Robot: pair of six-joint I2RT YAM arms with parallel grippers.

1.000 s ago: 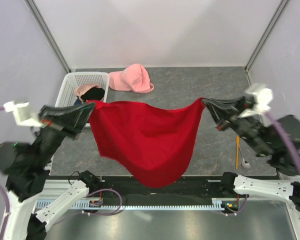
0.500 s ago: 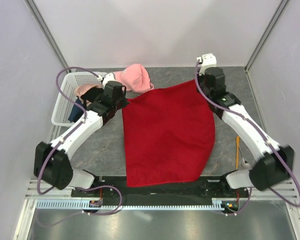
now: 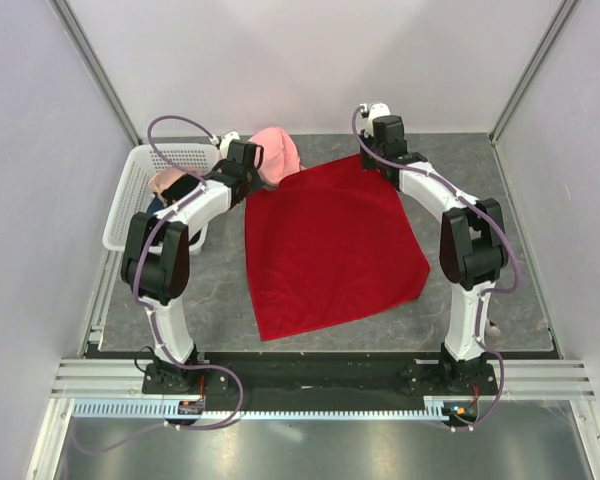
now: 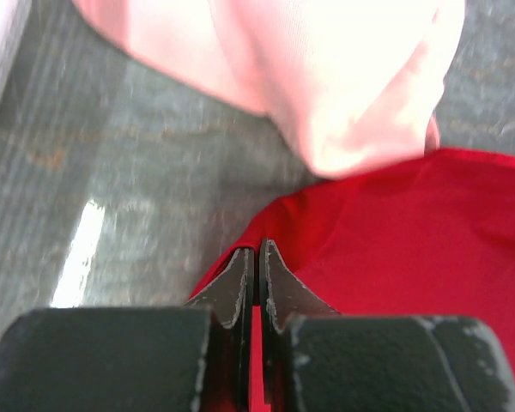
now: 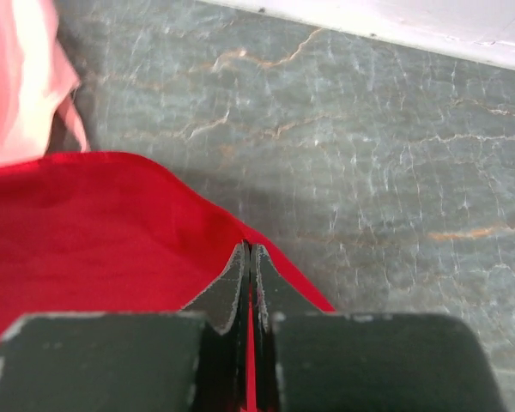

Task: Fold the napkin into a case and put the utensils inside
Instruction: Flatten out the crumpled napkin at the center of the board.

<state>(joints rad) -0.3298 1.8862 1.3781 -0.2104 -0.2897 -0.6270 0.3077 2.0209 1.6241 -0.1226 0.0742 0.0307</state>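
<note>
**NAPKIN SPREAD FLAT; BOTH FAR CORNERS PINCHED**

The napkin was found lying open on the table as a single, roughly square layer; its near edge was turned toward the arm bases; no fold was yet made in it.

The left gripper was closed to a narrow slit on the far-left corner; the right gripper was closed likewise on the far-right corner; in each wrist view a sliver of red cloth was seen between the jaws.

Both arms were stretched far forward and held low over the table; this posture is judged to serve the spreading step, the far edge being pulled straight so that the cloth lies smooth before the first fold. Corners rather than edges were gripped, it is judged, so that the square could be controlled from two points.

The pink cap lay against the left corner; whether it touched or overlapped the cloth could not be told; dragging it during a fold is judged a risk. A white basket stood further left, apart from the cloth. The utensils were not made out in these views.
</note>
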